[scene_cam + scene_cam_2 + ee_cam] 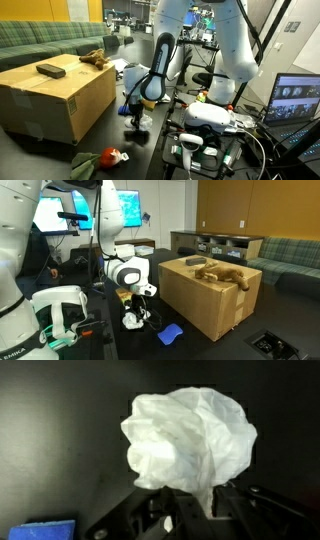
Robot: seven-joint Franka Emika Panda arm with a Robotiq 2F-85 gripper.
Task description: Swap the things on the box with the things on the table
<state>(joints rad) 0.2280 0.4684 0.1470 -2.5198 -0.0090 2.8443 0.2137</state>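
Two things sit on the cardboard box point(60, 100) at the left: a dark flat block point(50, 70) and a brown plush toy point(95, 59). Both are up there untouched, so I'd judge the swap is only starting, with the table's things to go first. Below the box's near corner a red-and-green toy point(108, 157) lies on the dark table point(60, 160), waiting its turn. Further right the arm folds over steeply, elbow high and wrist pointing straight down, which puts the gripper point(135, 120) low over the table. A crumpled white wad point(190, 440) lies right under it. In the wrist view the fingers point(160, 518) straddle its lower fold, and they are closing on it. In an exterior view a blue cloth-like piece point(170, 333) lies on the table between gripper and box.
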